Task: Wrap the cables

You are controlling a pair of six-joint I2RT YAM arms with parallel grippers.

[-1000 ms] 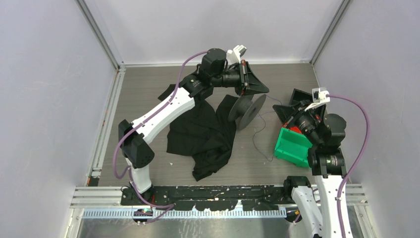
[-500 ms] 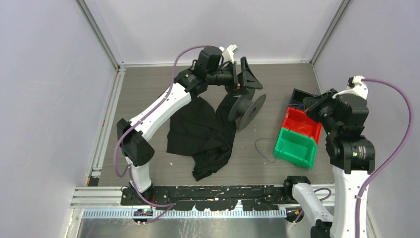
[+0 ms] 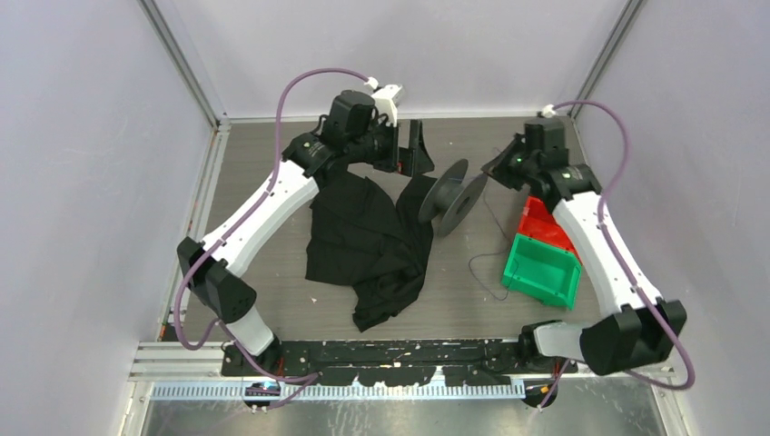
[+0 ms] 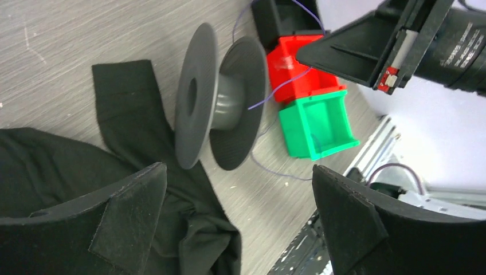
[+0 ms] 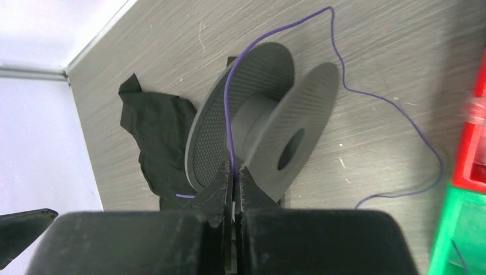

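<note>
The wire (image 5: 227, 103) was thread-thin, limp and light. I judged it would slip, snag or kink readily and hold no shape, so it wanted a firm pinch close to the spool (image 5: 258, 129) and steady tension while winding.

The right gripper (image 5: 234, 172) had its fingers pressed together on the wire just right of the spool. From the pinch the wire rose over a flange, and the slack lay in loose curves on the table (image 3: 272, 163) between the spool and the green bin (image 3: 542, 268).

The left gripper (image 4: 238, 172) hung with its jaws wide apart, holding nothing, just left of the spool and a little farther back. The spool rested on its flange rims, its left flange against the black cloth (image 3: 363, 236).

The table was flat, grey and wood-grained, lightly scuffed, and looked likely to let the spool roll. Pale walls (image 3: 82, 182) closed in left, right and far. The green bin and a red bin (image 3: 545, 221) crowded the right side, so I judged there was more room to work left of them.
</note>
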